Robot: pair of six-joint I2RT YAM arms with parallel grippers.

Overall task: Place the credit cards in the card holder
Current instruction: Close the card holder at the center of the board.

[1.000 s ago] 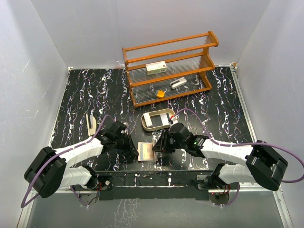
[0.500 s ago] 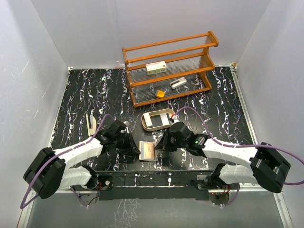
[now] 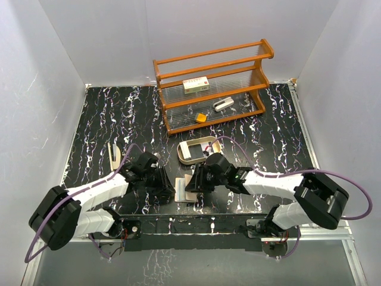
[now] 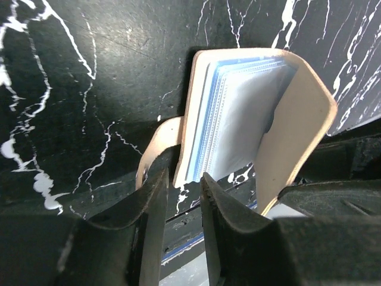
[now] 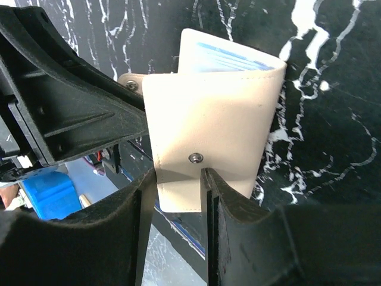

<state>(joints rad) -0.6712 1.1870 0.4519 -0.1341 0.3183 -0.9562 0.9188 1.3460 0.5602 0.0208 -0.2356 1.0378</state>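
Both the left pincer (image 4: 180, 179) and right pincer (image 5: 177, 176), slightly spread, brace the card holder (image 5: 220, 113), seemingly folding its cover shut.

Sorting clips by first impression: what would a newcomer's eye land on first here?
The left gripper and right gripper meet at a beige wallet, half open at the near centre, its blue-striped pockets showing. Just behind it sits an oval tray. At the back, a wooden rack stands out orange against the black marbled table.
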